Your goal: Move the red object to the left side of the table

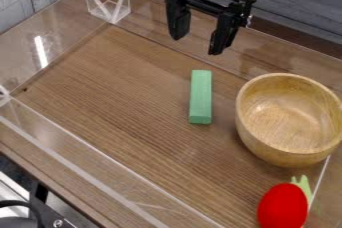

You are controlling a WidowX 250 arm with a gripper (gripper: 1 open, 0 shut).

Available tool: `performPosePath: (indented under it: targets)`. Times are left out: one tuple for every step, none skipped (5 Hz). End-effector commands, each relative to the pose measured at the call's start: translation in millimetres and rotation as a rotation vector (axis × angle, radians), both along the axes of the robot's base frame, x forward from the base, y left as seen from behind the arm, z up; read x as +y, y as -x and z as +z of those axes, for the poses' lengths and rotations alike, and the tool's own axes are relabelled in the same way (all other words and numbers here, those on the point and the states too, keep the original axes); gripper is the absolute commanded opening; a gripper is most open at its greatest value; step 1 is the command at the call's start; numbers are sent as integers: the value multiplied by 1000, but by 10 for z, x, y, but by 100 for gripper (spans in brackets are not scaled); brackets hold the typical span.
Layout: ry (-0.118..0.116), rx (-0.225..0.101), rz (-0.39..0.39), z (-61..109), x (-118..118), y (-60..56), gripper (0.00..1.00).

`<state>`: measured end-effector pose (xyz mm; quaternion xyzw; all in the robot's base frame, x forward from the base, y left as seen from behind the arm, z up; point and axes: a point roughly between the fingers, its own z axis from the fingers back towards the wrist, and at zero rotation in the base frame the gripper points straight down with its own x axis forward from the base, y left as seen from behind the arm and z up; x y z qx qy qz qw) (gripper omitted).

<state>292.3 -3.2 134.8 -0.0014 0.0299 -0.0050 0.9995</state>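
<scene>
Hanging at the far edge of the table (120, 82), the gripper (201, 34) points down with its two black fingers (177, 20) spread wide apart and nothing between them. It sits beyond the wooden bowl (289, 118), up and to the left of it in view, well apart from it and clear of the tabletop.

Bowl as landmark: round, light wood, upright, on the right part of the table, inside looks bare.

Red object (282, 208): small round red toy fruit with a pale green leafy bit on top, just in front of the bowl at the near right corner, close to the bowl's rim, partly cut by the picture's bottom edge. It does not touch the bowl. Far from the gripper.

Green block (199, 97): long, narrow, lying flat just left of the bowl, near it but not touching, its long side running away from the camera.

Clear plastic walls (54, 137) edge the table, left of the bowl.
</scene>
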Motion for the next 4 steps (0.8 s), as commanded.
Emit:
performPosePath:
  targets:
    - [10,29,-3,-20,-39,60,100]
    - [20,56,-11,-37,-91,124,100]
    - [27,75,-94,-51,-254,246,100]
    - [33,83,-199,-41,-480,382,100]
